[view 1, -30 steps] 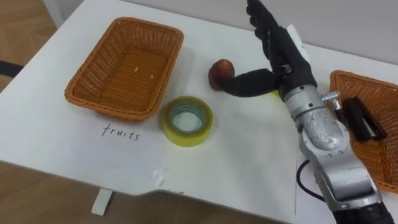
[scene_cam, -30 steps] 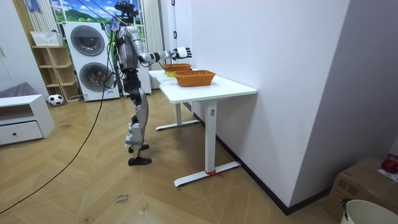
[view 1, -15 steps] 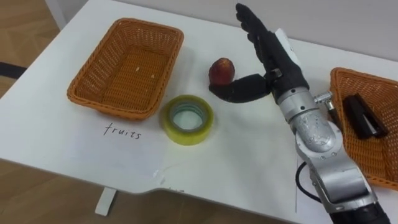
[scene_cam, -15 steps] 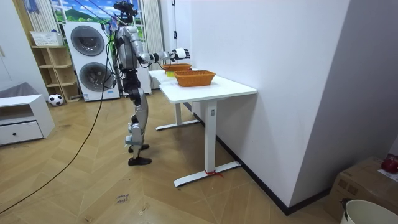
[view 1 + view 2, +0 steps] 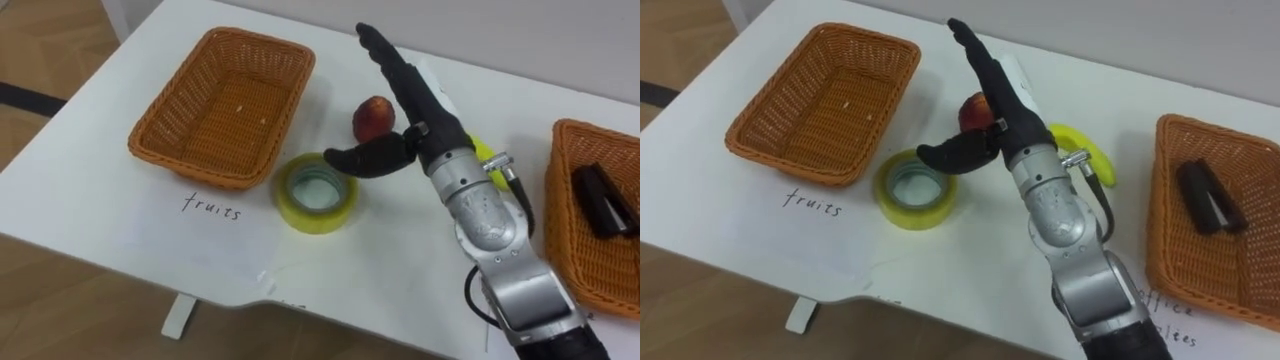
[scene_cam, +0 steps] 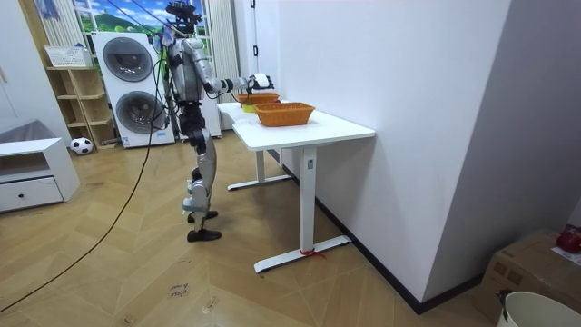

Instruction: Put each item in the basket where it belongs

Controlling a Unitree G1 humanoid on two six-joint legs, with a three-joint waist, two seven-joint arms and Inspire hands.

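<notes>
White table | right robot hand — fingers straight, beside red fruit

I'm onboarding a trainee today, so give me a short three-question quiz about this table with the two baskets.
1. True or false: the left basket holds no fruit.
2. The yellow tape roll lies: A) on the floor; B) on the table, just by the left basket; C) in the robot's hand.
3. What lies in the right basket?
Key: 1 true; 2 B; 3 a black oblong item.
</notes>
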